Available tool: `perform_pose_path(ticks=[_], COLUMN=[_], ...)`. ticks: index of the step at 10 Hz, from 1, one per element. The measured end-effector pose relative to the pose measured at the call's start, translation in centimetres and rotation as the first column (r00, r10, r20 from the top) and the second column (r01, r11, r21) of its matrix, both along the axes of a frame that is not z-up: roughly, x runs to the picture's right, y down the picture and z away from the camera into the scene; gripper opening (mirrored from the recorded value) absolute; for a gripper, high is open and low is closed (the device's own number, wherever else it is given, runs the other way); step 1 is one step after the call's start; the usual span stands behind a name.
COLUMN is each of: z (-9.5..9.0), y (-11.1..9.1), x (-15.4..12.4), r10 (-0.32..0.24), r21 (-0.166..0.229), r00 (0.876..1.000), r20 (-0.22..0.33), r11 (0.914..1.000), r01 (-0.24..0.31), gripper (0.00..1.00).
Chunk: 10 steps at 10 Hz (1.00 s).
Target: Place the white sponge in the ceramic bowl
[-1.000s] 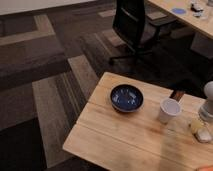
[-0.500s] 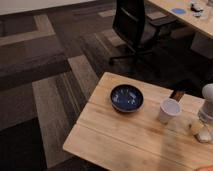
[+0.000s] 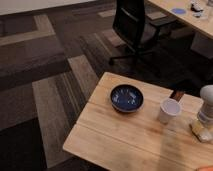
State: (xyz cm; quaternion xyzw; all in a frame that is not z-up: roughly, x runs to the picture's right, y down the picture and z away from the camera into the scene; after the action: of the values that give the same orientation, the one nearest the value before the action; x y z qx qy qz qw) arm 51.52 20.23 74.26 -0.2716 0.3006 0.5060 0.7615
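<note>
white sponge [image 3: 200,133], a small, soft, light block likely to squash rather than slip, lying on the counter [image 3: 115,142] at its right edge, just beyond the white cup [image 3: 169,110] and well apart from the ceramic bowl [image 3: 126,97]; best taken across its short sides, near mid-height. the gripper [image 3: 202,124] hangs from a near-vertical grey arm directly over the sponge, with the fingers drawn together, though whether there is any contact with its top is hard to make out.
</note>
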Motion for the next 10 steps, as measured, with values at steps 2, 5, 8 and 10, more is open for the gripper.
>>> perform_pose_path(ticks=[2, 5, 8, 10], z=[-3.6, -9.2, -11.1, -11.1], y=[-3.4, -6.5, -7.1, -7.1], x=[-2.0, -5.6, -7.4, -7.4], r10=[-0.014, -0.078, -0.141, -0.141], r21=[0.028, 0.040, 0.023, 0.023], r00=[1.000, 0.997, 0.990, 0.990], r20=[-0.008, 0.004, 0.026, 0.025], r11=[0.9995, 0.9961, 0.9898, 0.9898], r01=[0.015, 0.078, 0.140, 0.140], gripper=[0.00, 0.00, 0.00, 0.00])
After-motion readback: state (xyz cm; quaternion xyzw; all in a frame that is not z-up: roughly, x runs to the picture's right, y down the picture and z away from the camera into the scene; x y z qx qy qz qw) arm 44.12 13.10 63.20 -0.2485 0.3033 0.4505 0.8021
